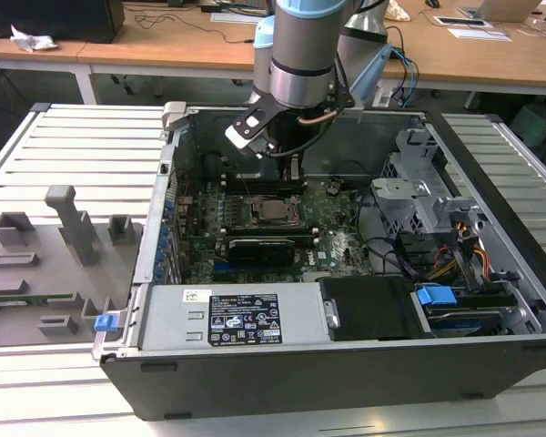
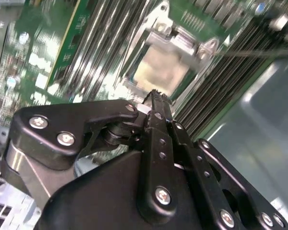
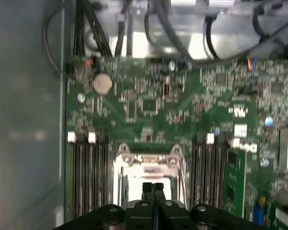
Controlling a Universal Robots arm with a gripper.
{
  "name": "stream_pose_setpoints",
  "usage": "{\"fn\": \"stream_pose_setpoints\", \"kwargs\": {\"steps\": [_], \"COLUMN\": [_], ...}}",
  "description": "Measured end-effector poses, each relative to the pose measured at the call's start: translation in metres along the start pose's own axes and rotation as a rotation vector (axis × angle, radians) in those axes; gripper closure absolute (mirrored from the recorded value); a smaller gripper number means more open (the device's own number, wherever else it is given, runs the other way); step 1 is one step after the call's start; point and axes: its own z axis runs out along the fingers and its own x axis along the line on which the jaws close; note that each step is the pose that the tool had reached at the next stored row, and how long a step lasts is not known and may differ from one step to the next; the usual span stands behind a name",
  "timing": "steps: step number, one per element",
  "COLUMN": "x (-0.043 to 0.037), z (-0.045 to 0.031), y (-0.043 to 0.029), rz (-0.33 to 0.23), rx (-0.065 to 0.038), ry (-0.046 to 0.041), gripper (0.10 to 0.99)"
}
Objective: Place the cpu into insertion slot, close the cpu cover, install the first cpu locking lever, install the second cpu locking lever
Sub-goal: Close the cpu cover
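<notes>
cpu (image 3: 133, 184) half hidden, end effector (image 3: 152, 185) cut off

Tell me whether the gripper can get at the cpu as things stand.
Probably yes. The gripper hangs over the cpu with its fingers shut, and nothing shows between them. The memory slots on both sides lie low, and the case is open on top.
</notes>
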Motion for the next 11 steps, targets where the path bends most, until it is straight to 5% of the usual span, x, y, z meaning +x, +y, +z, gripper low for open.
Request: {"fn": "stream_pose_setpoints", "kwargs": {"steps": [5, 11], "x": [-0.0002, -0.0004], "z": [0.0107, 0.0209], "y": [-0.0156, -0.0221], "rz": [-0.002, -0.034], "rx": [0.000, 0.001], "ry": [0.0001, 0.0000], "gripper": [0.980, 0.980]}}
